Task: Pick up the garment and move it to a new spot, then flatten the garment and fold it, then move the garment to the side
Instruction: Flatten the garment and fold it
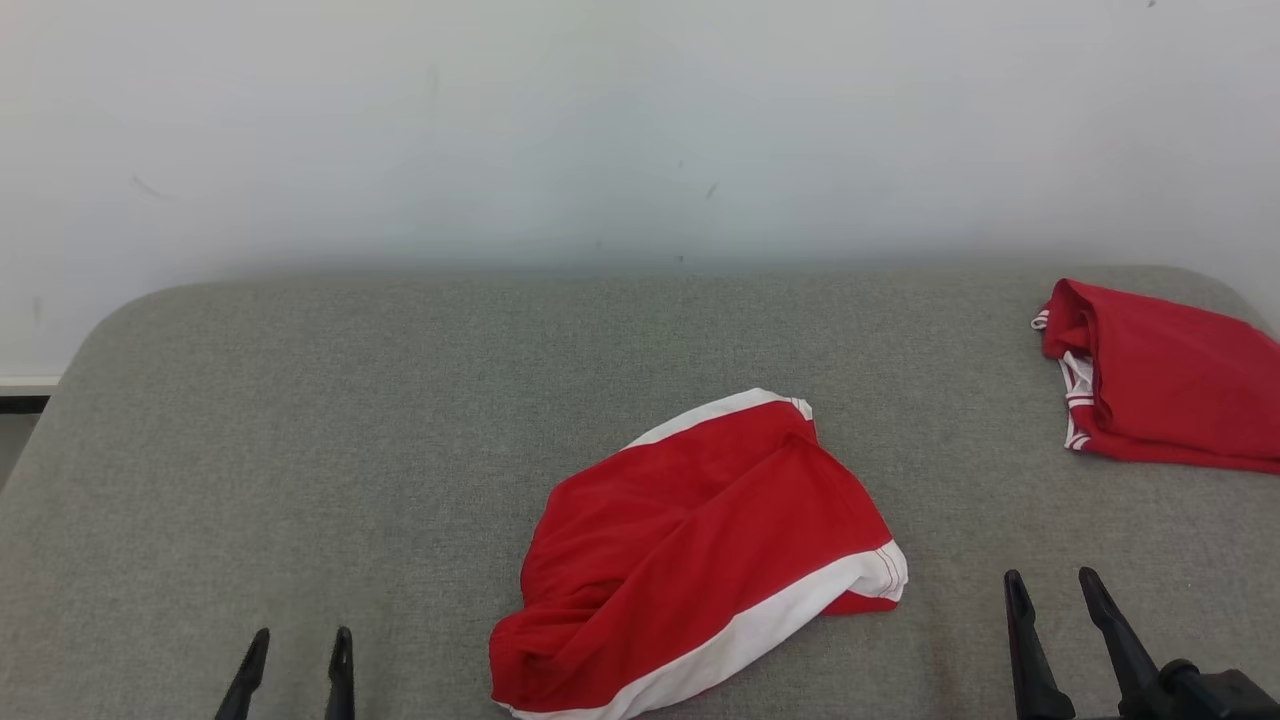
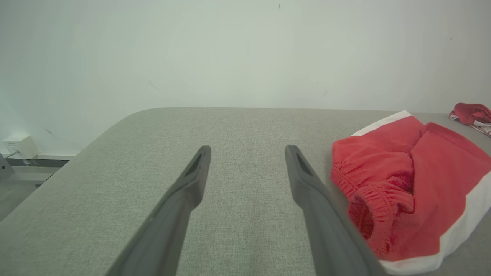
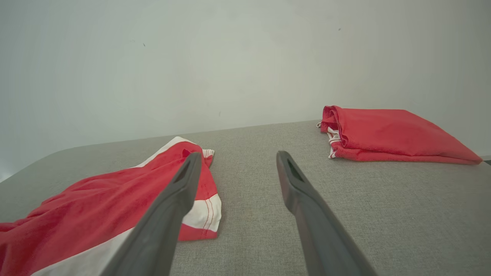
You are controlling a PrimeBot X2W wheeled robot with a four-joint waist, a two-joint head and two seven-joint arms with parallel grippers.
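Note:
The garment [image 1: 690, 555] is a pair of red shorts with white side stripes, lying crumpled on the grey padded table [image 1: 350, 420] near the front middle. In the left wrist view the garment [image 2: 414, 184] lies right of the fingers, its elastic waistband bunched toward them. In the right wrist view the garment [image 3: 96, 218] spreads at the lower left. My left gripper [image 1: 297, 640] stands open at the lower left, apart from the cloth. My right gripper [image 1: 1050, 583] is open at the lower right, also clear of it. Nothing is between either pair of fingers.
A second red garment [image 1: 1165, 385] lies folded at the table's far right edge, also seen as a folded red garment [image 3: 387, 136] in the right wrist view. A pale wall [image 1: 640, 130] rises behind the table. Bare grey surface stretches left of the shorts.

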